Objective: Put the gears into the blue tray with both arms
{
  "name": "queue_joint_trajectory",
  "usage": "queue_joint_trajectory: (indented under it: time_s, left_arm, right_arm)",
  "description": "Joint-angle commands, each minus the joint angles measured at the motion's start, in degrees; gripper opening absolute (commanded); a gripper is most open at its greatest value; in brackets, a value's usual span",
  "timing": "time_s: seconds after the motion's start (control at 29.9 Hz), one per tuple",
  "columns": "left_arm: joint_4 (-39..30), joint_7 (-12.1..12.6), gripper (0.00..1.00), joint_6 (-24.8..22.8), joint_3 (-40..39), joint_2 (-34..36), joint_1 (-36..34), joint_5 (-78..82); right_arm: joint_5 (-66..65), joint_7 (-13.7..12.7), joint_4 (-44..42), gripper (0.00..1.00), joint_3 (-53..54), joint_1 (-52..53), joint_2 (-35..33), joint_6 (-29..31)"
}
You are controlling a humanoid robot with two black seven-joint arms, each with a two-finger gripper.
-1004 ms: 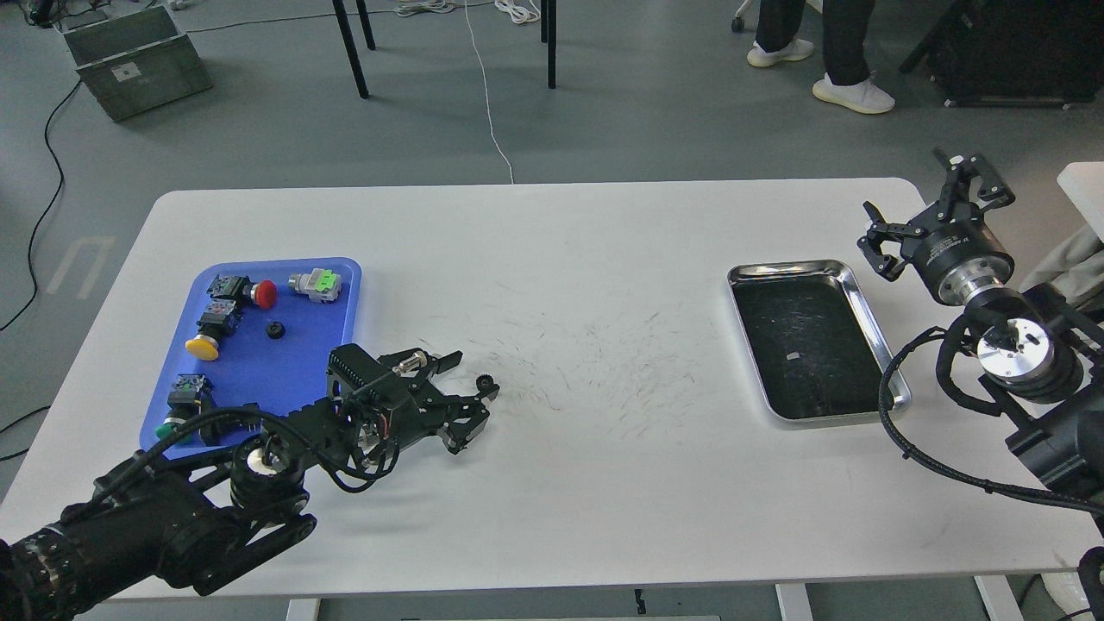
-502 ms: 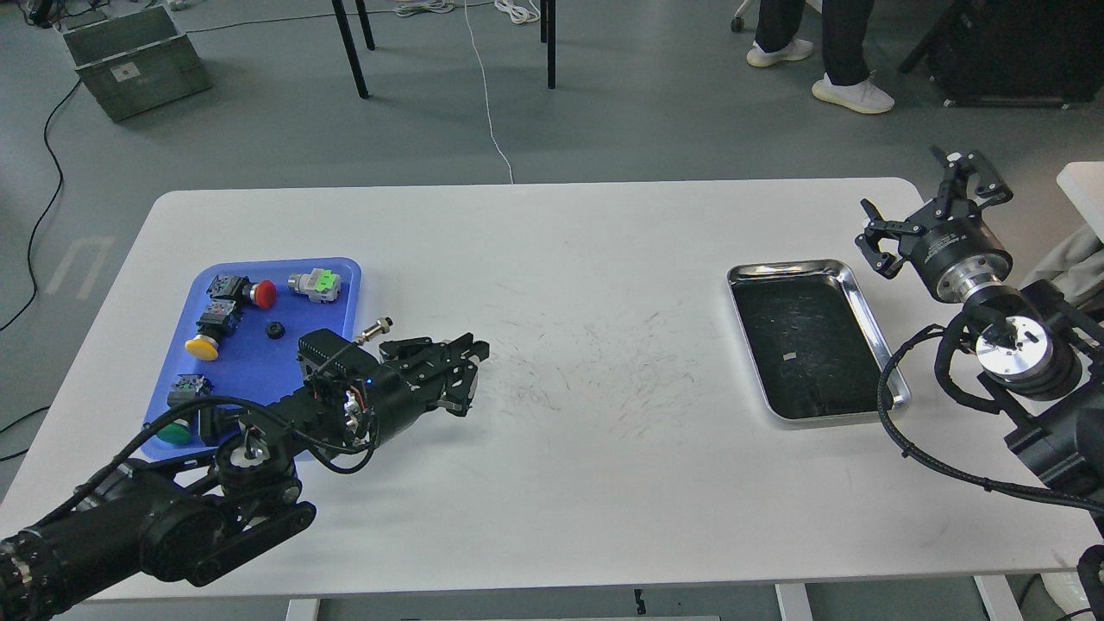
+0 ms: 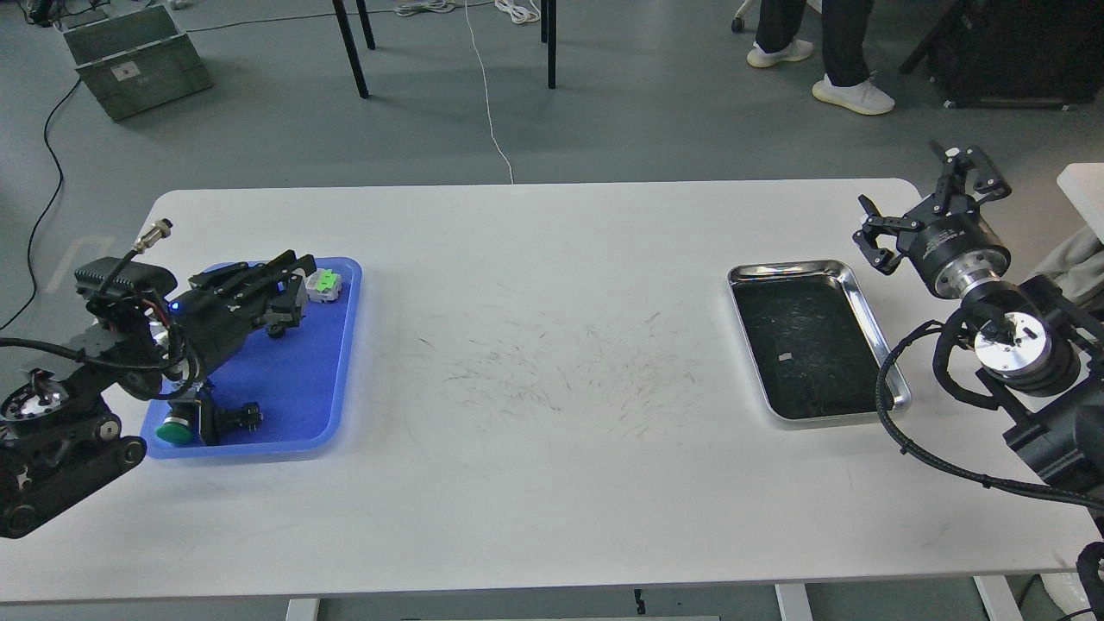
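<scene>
The blue tray (image 3: 293, 379) lies at the table's left end. My left gripper (image 3: 297, 289) hovers over its far half, and its fingers look drawn together. The small black gear does not show between them, and the arm hides the tray floor below. No gear lies on the white table (image 3: 552, 483). My right gripper (image 3: 927, 203) is raised at the table's far right edge, behind the steel tray, and stands open with nothing between its fingers.
In the blue tray are a switch with a light-green cap (image 3: 323, 283) and a green-capped one (image 3: 177, 429). A steel tray with black lining (image 3: 785, 267) sits at the right. A person's legs (image 3: 819, 52) show beyond the table.
My left gripper shut around the gear lying on the table's middle left, then swung left and back over the blue tray. That gear no longer lies on the table. The right arm barely moved.
</scene>
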Motion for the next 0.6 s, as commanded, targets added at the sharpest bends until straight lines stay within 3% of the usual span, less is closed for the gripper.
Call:
queue_joint_trajectory:
  time_s: [0.0, 0.1, 0.57]
  left_arm:
    - [7.40, -2.14, 0.04, 0.66, 0.10, -1.15, 2.58, 0.01]
    - [9.70, -3.20, 0.04, 1.19, 0.19, -3.78, 3.46, 0.10]
    - [11.02, -3.64, 0.07, 1.28, 1.86, -5.28, 5.92, 0.62]
  right_arm:
    - [-0.20, 0.07, 0.47, 0.94, -0.03, 0.18, 0.35, -0.09]
    - [-0.29, 0.07, 0.47, 0.94, -0.03, 0.89, 0.70, -0.17]
    - [-0.55, 0.07, 0.12, 0.94, -0.03, 1.24, 1.23, -0.26]
